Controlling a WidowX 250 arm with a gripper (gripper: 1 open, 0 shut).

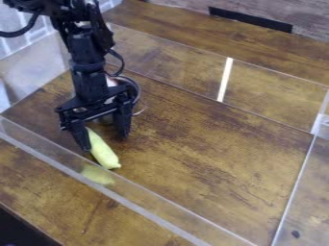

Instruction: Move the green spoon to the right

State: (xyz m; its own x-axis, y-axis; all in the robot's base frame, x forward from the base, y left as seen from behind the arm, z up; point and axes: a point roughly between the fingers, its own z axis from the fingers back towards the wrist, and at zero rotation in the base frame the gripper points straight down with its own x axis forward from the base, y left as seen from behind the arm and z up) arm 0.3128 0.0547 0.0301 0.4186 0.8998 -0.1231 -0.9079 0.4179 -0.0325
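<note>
**One spoon under a wide-spread gripper**

One green spoon [102, 150] lies on the wooden table [218, 144], near the left front part of the scene, just behind the low clear wall [154, 209] that runs along the near edge. Its yellow-green handle points toward the near right; the metal scoop end is hidden behind the gripper, so its shape cannot be made out. The black gripper [98, 127] hangs straight down over the far end of the spoon, its two fingers [123, 124] spread wide apart, one on each side of the handle. Whether either finger touches the spoon cannot be told. The arm [85, 53] rises up toward the far left corner. A faint yellowish reflection shows in the clear wall below the spoon.
</note>
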